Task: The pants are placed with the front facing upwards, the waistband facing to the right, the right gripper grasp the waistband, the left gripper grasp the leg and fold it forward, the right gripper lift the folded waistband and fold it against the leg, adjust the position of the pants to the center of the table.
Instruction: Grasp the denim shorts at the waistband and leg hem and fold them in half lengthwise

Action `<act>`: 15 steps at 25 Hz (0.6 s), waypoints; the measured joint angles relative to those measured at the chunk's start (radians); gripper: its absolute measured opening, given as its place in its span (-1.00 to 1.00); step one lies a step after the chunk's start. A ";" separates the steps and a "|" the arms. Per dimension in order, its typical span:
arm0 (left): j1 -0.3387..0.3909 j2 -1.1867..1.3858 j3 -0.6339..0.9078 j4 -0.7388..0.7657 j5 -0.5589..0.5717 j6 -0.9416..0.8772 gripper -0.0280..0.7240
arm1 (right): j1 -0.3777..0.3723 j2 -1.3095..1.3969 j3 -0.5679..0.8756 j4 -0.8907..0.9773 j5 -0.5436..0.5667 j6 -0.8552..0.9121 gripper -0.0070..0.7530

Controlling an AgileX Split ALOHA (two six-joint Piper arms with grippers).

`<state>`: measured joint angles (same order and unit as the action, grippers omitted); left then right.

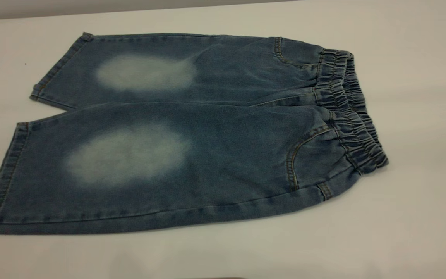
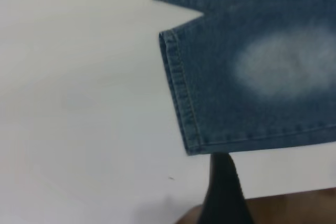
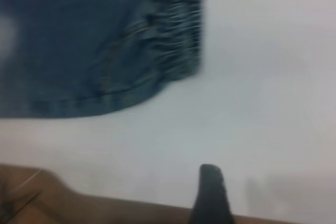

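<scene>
Only one finger of the left gripper (image 2: 224, 192) visible: black, matte, flaring wider toward its base, tip rounded. Of the right gripper (image 3: 211, 195), likewise a single black finger, blunt and rounded at the tip, plain and unmarked.

Soft, even light is falling from above across the table (image 1: 420, 116), leaving it a flat off-white with no hard glare. The pants (image 1: 192, 135) are casting only a thin, faint shadow along their near edge and beneath the waistband (image 1: 352, 112). The exterior view is staying fairly sharp, with stitching readable, though the table is dimming slightly toward the bottom. In the left wrist view the denim (image 2: 252, 66) is looking mildly soft and the dark finger (image 2: 224, 192) close to the lens is out of focus. The right wrist view is smearing heavily, the waistband (image 3: 173, 30) streaking sideways, and its finger (image 3: 211, 195) is blurring too.
</scene>
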<state>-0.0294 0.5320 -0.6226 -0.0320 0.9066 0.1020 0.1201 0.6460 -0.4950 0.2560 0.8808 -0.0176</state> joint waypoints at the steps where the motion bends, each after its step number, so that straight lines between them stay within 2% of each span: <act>1: 0.000 0.060 0.000 0.000 -0.020 0.022 0.31 | 0.000 0.048 0.000 0.047 -0.031 -0.039 0.30; 7: 0.000 0.381 0.000 -0.002 -0.122 0.099 0.46 | 0.000 0.390 0.000 0.321 -0.175 -0.181 0.39; 10: 0.000 0.499 -0.005 -0.019 -0.166 0.110 0.52 | 0.000 0.545 -0.001 0.480 -0.274 -0.329 0.40; 15: 0.000 0.646 -0.065 -0.114 -0.200 0.163 0.53 | 0.000 0.807 -0.005 0.809 -0.356 -0.643 0.40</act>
<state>-0.0294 1.1783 -0.6881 -0.1456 0.7064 0.2647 0.1201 1.4527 -0.4999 1.0655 0.5244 -0.6610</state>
